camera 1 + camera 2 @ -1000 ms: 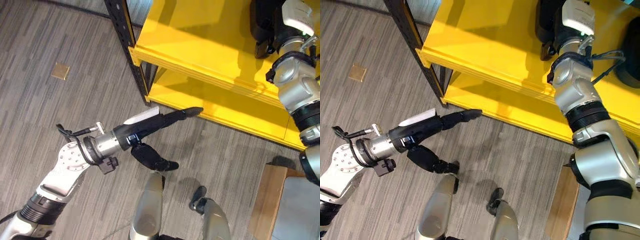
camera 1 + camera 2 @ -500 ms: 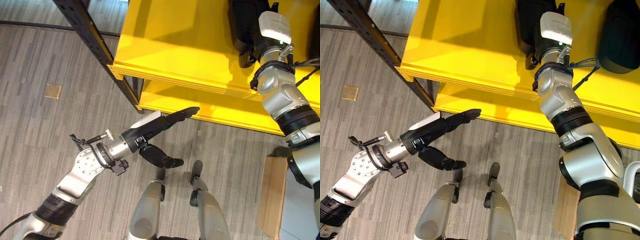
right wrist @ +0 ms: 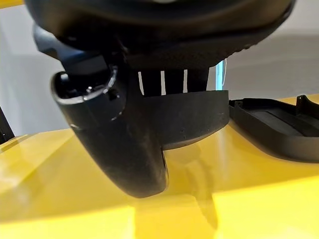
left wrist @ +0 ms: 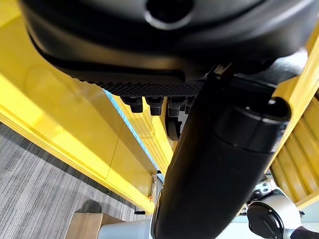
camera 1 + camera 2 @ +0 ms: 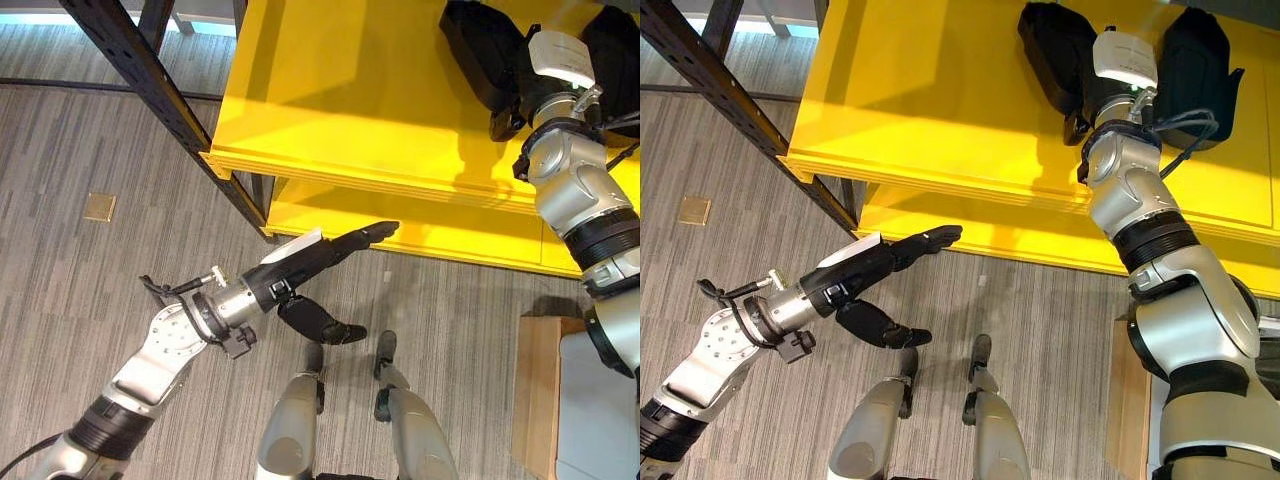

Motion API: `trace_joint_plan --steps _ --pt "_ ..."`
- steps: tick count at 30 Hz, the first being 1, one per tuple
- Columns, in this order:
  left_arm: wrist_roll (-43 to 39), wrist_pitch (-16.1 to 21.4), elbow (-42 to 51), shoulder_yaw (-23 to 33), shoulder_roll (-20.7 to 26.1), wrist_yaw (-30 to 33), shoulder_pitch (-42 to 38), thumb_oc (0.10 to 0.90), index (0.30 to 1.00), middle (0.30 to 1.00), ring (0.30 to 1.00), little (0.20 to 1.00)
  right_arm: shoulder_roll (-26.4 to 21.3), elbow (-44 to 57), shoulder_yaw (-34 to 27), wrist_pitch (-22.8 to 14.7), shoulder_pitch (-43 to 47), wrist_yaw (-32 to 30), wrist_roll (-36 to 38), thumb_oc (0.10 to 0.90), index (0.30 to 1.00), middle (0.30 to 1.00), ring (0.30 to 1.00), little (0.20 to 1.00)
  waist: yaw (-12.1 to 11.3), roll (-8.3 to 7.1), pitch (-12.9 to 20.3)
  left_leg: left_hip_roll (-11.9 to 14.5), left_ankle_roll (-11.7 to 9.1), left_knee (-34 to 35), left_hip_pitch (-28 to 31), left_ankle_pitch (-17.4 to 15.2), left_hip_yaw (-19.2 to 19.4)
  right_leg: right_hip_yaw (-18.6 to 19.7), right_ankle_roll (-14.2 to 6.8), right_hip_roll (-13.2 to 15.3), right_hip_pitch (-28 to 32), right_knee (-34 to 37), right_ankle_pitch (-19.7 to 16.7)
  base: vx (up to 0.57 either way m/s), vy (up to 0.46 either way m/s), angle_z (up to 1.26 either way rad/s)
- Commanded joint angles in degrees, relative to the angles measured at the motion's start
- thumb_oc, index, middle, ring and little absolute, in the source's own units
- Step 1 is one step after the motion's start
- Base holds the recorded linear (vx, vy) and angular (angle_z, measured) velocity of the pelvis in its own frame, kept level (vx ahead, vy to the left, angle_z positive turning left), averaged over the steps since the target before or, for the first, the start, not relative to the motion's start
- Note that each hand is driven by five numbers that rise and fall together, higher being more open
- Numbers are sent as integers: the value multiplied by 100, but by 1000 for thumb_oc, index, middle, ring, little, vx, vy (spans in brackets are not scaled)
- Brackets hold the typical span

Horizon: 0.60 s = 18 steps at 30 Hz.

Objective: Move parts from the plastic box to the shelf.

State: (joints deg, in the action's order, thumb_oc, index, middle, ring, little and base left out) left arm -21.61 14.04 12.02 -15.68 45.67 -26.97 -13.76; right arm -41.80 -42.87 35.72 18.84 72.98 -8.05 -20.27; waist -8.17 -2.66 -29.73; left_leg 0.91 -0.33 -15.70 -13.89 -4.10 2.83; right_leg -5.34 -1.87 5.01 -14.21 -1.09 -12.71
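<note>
In the left eye view, the left robot hand hangs low over the floor with its fingers straight and spread, holding nothing, its tips just short of the front edge of the lower yellow shelf board. The right arm reaches up over the shelf, where a black part lies on the top board.

In the right eye view, two black parts show on the top board: one that the right robot hand meets, and a second part just beside it on the far side of the arm. The plastic box is not something I can make out here.

The left wrist view shows that hand's fingers extended, with yellow board beyond and nothing between them.

In the right wrist view, the right robot hand's thumb and fingers curl round a dark part just above the yellow board; the other part lies flat nearby.

By my reading, one part is already delivered and this one is at the point of being set down, with release left. The top board has wide free room toward the black upright; the tight spot is the neighbouring part.
</note>
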Motion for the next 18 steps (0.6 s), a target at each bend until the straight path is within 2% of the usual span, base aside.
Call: trace_joint_plan --steps 1,8,11,18 --pt "-167 273 782 -19 -380 -44 402 900 1000 1000 1000 1000 -291 225 37 -74 259 -338 -522 400 300 300 300 300 -146 24 1097 331 -41 914 411 51 81 -330 -399 220 180 -512 1045 127 -57 -2" --pt "-184 210 722 -11 -401 75 324 900 1000 1000 1000 1000 -237 92 48 -140 328 -426 -482 400 300 300 300 300 -200 1 1008 338 -40 651 243 -16 -38 -339 -318 186 122 -757 1188 78 -52 -1" --pt "-100 141 694 -29 -446 177 250 900 1000 1000 1000 1000 -185 51 89 -147 391 -424 -454 400 300 300 300 300 -205 20 880 305 -21 372 20 -87 -138 -283 -277 169 -22 -948 1254 39 -30 1" --pt "-94 121 667 -7 -477 287 144 900 1000 1000 1000 1000 -72 54 266 -99 472 -408 -463 400 300 300 300 300 -211 77 700 268 -10 224 -205 -85 -213 -192 -241 135 -175 -1033 1278 0 0 0"
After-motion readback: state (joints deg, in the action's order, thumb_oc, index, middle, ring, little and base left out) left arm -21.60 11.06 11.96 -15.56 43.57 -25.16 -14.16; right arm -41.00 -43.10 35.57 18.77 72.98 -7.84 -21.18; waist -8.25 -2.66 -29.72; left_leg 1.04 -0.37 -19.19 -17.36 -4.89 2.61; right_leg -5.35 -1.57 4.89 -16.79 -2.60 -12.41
